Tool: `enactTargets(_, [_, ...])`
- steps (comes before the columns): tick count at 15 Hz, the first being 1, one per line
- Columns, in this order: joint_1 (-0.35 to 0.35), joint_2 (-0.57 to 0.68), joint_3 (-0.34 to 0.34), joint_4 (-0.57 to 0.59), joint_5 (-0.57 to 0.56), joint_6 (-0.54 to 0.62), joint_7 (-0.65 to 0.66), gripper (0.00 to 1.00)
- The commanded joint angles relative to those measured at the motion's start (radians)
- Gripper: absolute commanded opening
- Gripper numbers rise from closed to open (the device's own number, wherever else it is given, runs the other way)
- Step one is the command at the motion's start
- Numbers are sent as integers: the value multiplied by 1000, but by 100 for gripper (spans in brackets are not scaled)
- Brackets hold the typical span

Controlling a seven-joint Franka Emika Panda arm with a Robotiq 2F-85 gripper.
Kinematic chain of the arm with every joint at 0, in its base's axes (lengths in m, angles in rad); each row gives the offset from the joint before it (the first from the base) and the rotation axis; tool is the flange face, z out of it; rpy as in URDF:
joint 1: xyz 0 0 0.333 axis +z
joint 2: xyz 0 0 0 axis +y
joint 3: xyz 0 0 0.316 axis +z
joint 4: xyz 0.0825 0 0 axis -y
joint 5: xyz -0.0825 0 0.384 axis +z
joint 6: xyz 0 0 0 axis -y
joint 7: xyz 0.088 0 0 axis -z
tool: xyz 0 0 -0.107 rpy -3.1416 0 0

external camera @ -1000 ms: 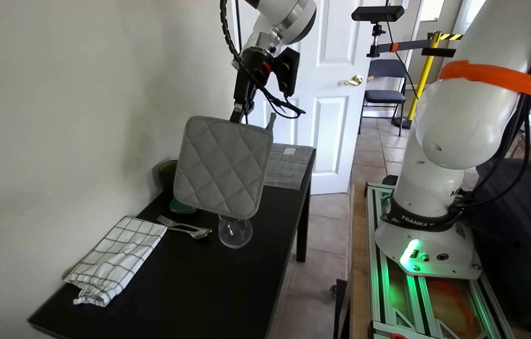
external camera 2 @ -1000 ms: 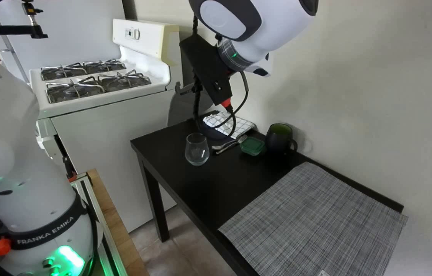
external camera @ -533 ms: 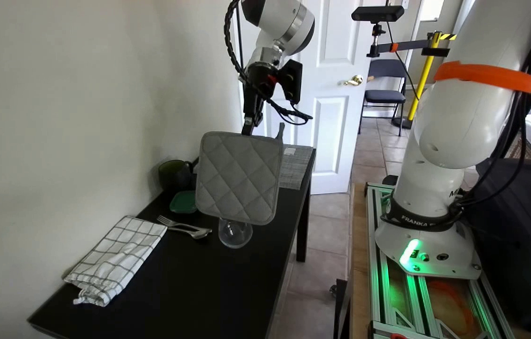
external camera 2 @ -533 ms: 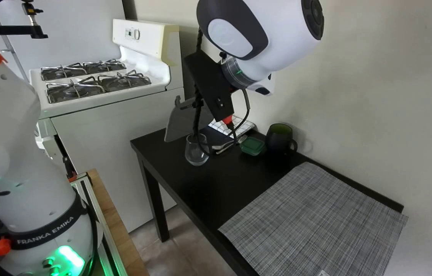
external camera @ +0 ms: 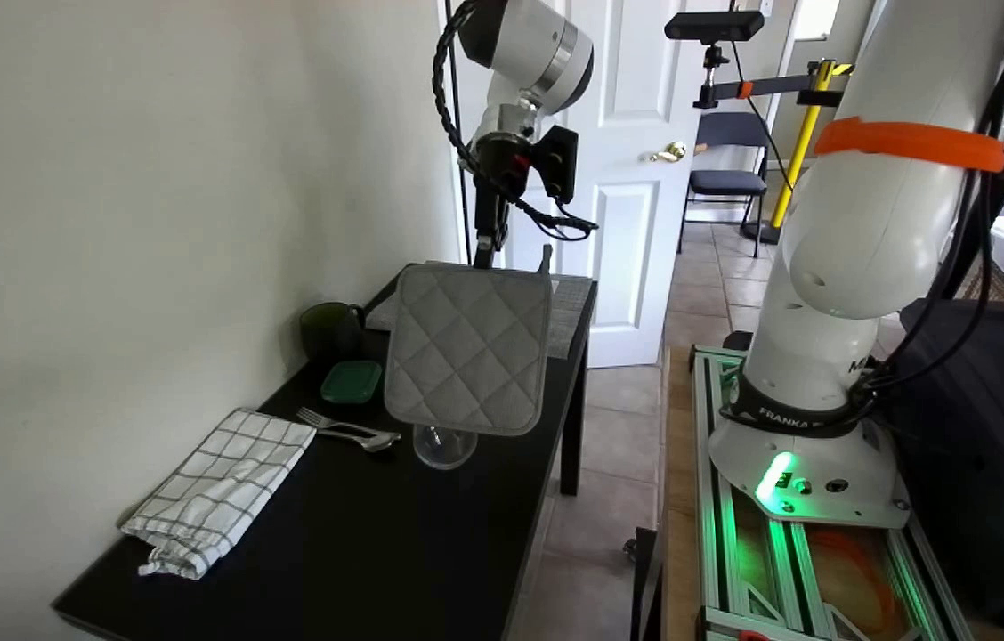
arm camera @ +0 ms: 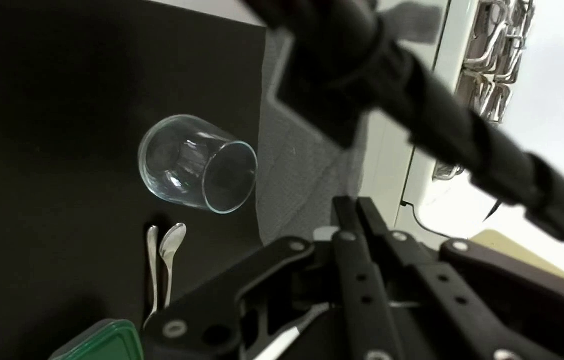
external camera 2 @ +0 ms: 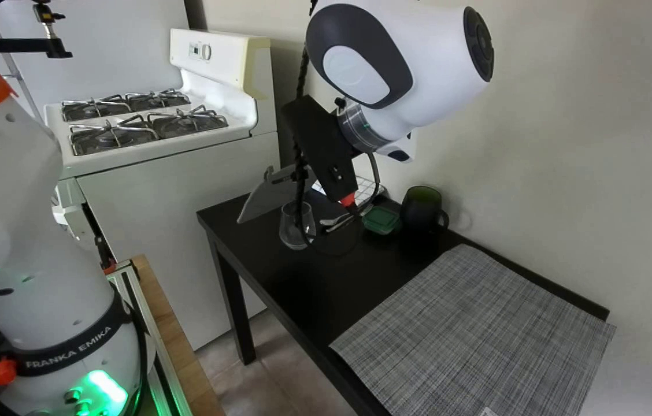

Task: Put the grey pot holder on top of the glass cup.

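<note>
Grey pot holder (external camera: 468, 349) hung diamond-quilted, round-cornered, its edge clamped in my pincer (arm camera: 354, 201). Counted one each: pot holder, clear glass cup (arm camera: 182, 167), fork (external camera: 315, 417), spoon (arm camera: 172, 242), mug (external camera 2: 420, 209).

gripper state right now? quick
Gripper: closed, holding the pot holder by its upper edge.
</note>
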State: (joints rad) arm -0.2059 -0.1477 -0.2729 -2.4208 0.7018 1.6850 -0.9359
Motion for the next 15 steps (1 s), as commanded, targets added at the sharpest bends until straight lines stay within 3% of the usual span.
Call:
enactTargets(1, [-15,33,-8,29,-33,-8,-37,1])
enactTargets(15, [-19,190,20,144,30,55,-107,1])
